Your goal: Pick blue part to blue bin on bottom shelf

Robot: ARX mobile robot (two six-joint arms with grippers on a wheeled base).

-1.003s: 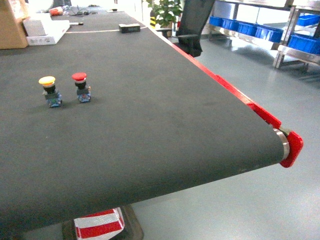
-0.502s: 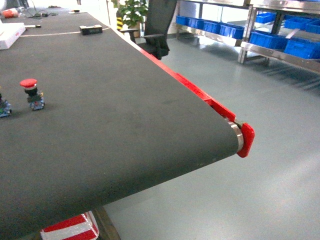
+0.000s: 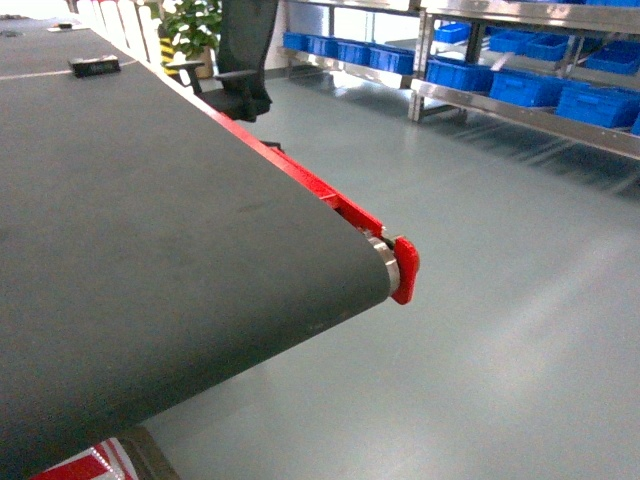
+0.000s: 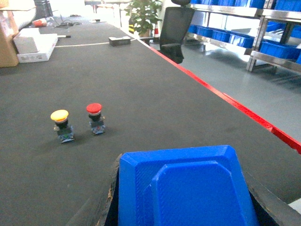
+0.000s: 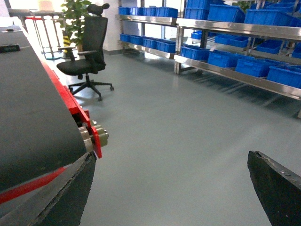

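Note:
The blue part (image 4: 197,197), a flat bevelled plastic piece, fills the bottom of the left wrist view. My left gripper (image 4: 183,186) is shut on it above the black belt (image 4: 155,94), with dark fingers showing at either side. My right gripper (image 5: 171,157) is open with only grey floor between its fingers, just off the belt's red end. The bottom shelf (image 5: 235,71), a shiny steel rack level, runs along the right and carries blue bins (image 5: 256,66). In the head view the bottom shelf (image 3: 520,115) and its blue bins (image 3: 530,88) are at upper right. Neither gripper appears in the head view.
The black conveyor belt (image 3: 130,230) with its red edge and end cap (image 3: 405,270) fills the left. A yellow push button (image 4: 61,125) and a red push button (image 4: 95,117) stand on the belt. A black office chair (image 5: 87,52) and a potted plant (image 3: 190,25) stand beyond it. Grey floor (image 3: 500,300) lies between belt and rack.
The head view has swung right. The two push buttons have left that view, the belt's end moved left, and the shelves with blue bins have grown larger.

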